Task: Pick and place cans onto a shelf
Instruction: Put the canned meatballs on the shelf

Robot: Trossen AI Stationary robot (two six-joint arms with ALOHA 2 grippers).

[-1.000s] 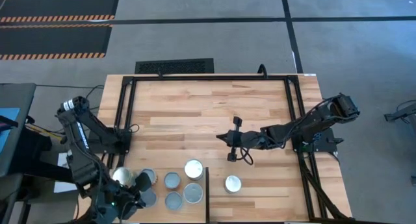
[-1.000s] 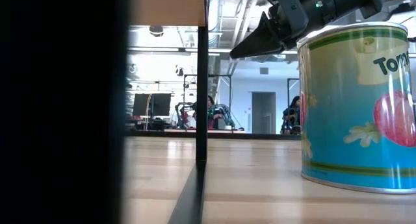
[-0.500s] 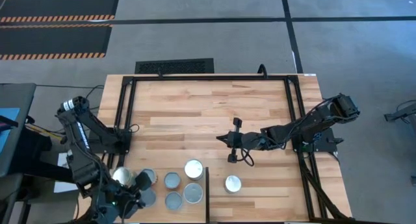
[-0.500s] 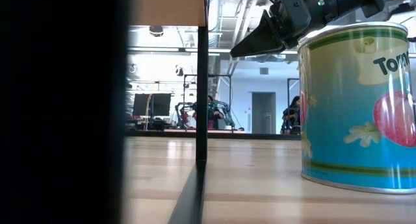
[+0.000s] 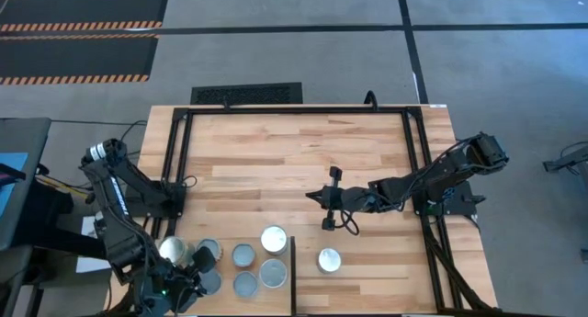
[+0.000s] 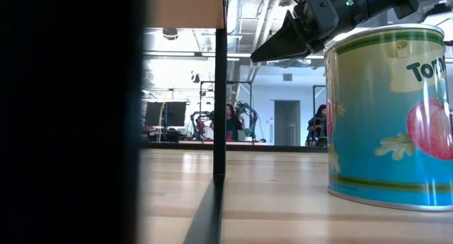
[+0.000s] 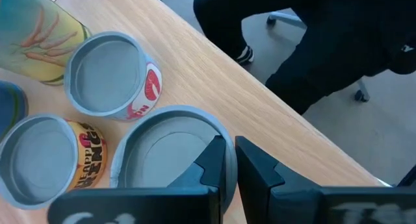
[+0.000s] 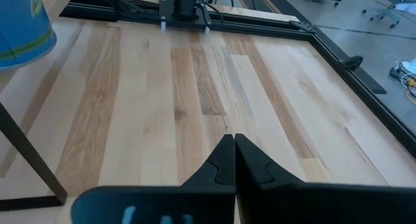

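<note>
Several cans stand in a cluster on the pale shelf (image 7: pixel 214 68) at the table's near left, left of the shelf's dark post (image 5: pixel 292 271). My left gripper (image 7: pixel 227 146) is shut on the widest grey-topped can (image 7: pixel 162 149), near the shelf's edge. Beside that can are a red-labelled can (image 7: pixel 107 71) and a yellow-labelled one (image 7: pixel 42 156). A blue tomato can (image 5: pixel 329 259) stands upright on its base on the tabletop, right of the post. My right gripper (image 5: pixel 323 207) hovers shut over the table's middle, touching nothing. My left gripper pinches the wide can's raised rim (image 7: pixel 226 160), on the side next to the shelf's edge. One finger (image 7: pixel 211 162) lies over the recessed top and the other finger (image 7: pixel 257 165) outside the wall. The fingers slant down from above. The can stands upright on the shelf.
The shelf's underside (image 6: pixel 180 7) sits raised on the dark post (image 6: pixel 219 102), with open tabletop below it. A black frame (image 5: pixel 294 110) borders the table. A seated person's dark legs (image 7: pixel 312 49) show just beyond the shelf's edge. Bare wood (image 8: pixel 214 74) lies ahead of my right gripper.
</note>
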